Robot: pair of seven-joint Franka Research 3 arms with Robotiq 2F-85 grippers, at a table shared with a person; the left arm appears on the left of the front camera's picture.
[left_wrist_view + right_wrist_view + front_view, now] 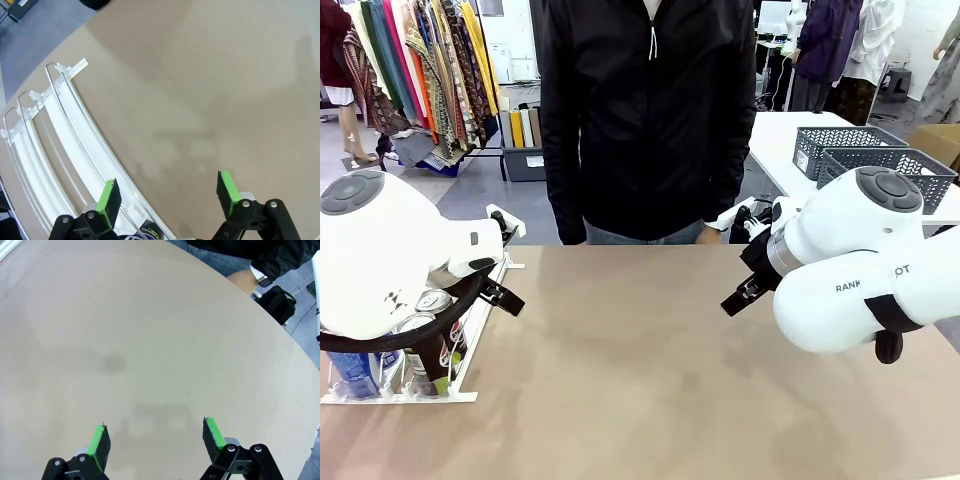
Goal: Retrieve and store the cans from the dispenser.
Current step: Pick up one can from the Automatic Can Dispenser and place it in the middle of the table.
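Note:
The dispenser [470,345] lies at the table's left edge, a white rack of lanes with thin rails [60,135]. Several cans stand at its near end, partly behind my left arm: dark ones with silver tops [425,315] and a blue one [355,372]. My left gripper [508,262] hangs open just right of the rack's far part, nothing between its green pads [167,192]. A dark can's top [145,231] peeks in at the bottom of the left wrist view. My right gripper [740,262] is open over bare table at the right [156,439].
A person in a black jacket [640,120] stands at the far edge, one hand with a watch [250,277] by the table rim. Two grey lattice baskets [870,150] sit on a white table behind my right arm. The tan tabletop [640,360] stretches between the arms.

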